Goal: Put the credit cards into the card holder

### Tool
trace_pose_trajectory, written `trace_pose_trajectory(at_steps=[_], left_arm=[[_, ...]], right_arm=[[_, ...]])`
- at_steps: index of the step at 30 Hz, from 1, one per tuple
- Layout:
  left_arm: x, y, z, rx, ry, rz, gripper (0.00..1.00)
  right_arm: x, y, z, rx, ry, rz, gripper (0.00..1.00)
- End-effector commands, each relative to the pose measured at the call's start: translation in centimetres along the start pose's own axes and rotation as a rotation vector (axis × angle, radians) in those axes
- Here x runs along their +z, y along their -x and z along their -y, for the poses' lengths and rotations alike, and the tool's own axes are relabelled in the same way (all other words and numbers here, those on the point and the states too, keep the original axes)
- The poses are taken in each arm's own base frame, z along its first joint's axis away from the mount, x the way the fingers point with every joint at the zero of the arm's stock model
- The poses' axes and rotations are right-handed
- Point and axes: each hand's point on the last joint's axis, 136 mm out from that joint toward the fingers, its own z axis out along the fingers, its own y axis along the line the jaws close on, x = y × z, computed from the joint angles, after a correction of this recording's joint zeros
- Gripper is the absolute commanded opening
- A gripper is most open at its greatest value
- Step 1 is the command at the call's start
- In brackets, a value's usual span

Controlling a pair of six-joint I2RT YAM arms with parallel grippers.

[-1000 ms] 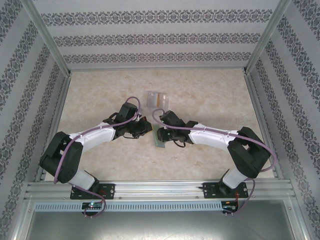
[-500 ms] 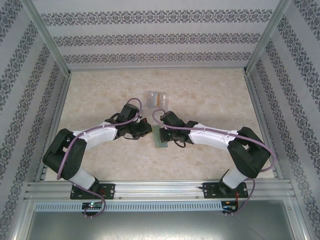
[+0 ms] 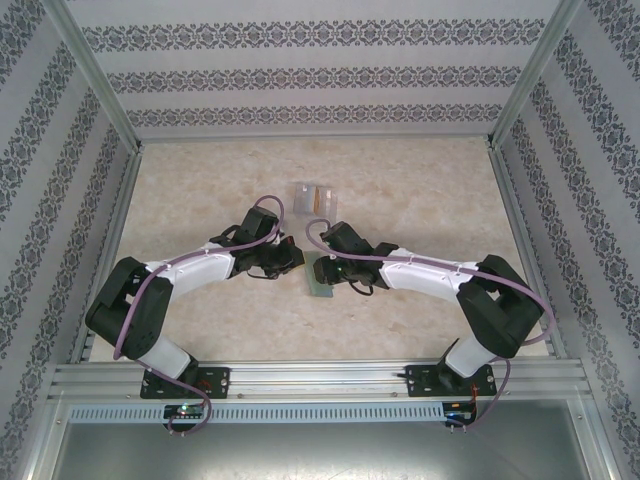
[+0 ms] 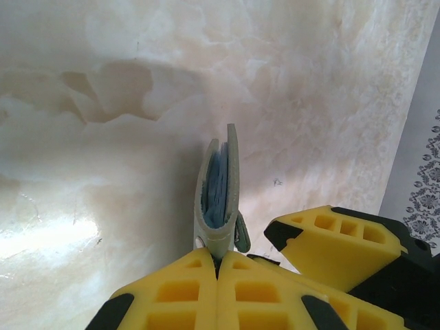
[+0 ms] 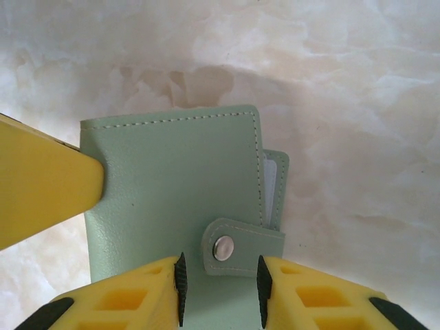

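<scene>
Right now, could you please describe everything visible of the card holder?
The card holder is sage-green, leathery, stitched along its edges; a strap with a metal snap lies over its cover. Blue leaves show inside. The left gripper pinches one end, holding it on edge; the right gripper stands open at the strap.

— We see a sage-green wallet [image 5: 172,179] with a silver snap [image 5: 223,247], don't we?
— We do, and blue leaves [image 4: 216,192] inside it. The fingers [image 5: 117,302] we make out as yellow, black-tipped.
— And the table [image 3: 200,180]?
— Cream marble, we'd say; the walls [image 3: 320,75] white with dark floral bands.
</scene>
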Motion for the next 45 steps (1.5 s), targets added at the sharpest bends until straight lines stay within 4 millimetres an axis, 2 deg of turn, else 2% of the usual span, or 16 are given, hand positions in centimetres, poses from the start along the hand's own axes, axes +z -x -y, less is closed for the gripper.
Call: trace_pose_trajectory(at_steps=[1,6,12,18,27,35,40,41,43,45], left_arm=[[0.0,-0.2,0.6,0.015,-0.008,-0.021,0.0],[0.1,-0.2,0.9,0.018,-0.02,-0.024,0.0],[-0.2,0.0,1.1,0.028,-0.029,-0.009,0.0],[0.0,-0.1,0.6,0.028,-0.009,-0.014,0.0],[0.1,0.0,-2.1,0.021,0.101,0.001,0.0],[0.0,0.6,-3.3,0.02,0.14,0.022,0.0],[0.6,1.5,-4.0,0.078,0.186,0.019,0.0],[0.7,1.7,-4.3,0.096,0.203,0.022,0.04],[1.1,2.6,-4.5,0.139,0.227,0.036,0.24],[1.7,3.6,-4.0,0.17,0.213,0.048,0.35]], right_arm=[[0.7,0.2,0.1,0.003,0.008,-0.015,0.34],[1.3,0.0,0.4,0.011,-0.002,-0.033,0.33],[2.1,-0.4,1.5,0.042,-0.057,-0.046,0.19],[1.9,0.0,1.6,0.053,-0.067,-0.031,0.01],[1.0,0.6,3.6,0.111,-0.09,-0.005,0.0],[0.7,0.4,5.4,0.233,-0.051,0.005,0.0],[0.5,0.1,7.0,0.283,-0.056,-0.001,0.0],[0.4,0.0,7.2,0.296,-0.055,-0.001,0.0],[0.3,0.0,7.4,0.295,-0.051,0.003,0.11],[0.4,0.1,7.5,0.29,-0.058,0.002,0.14]])
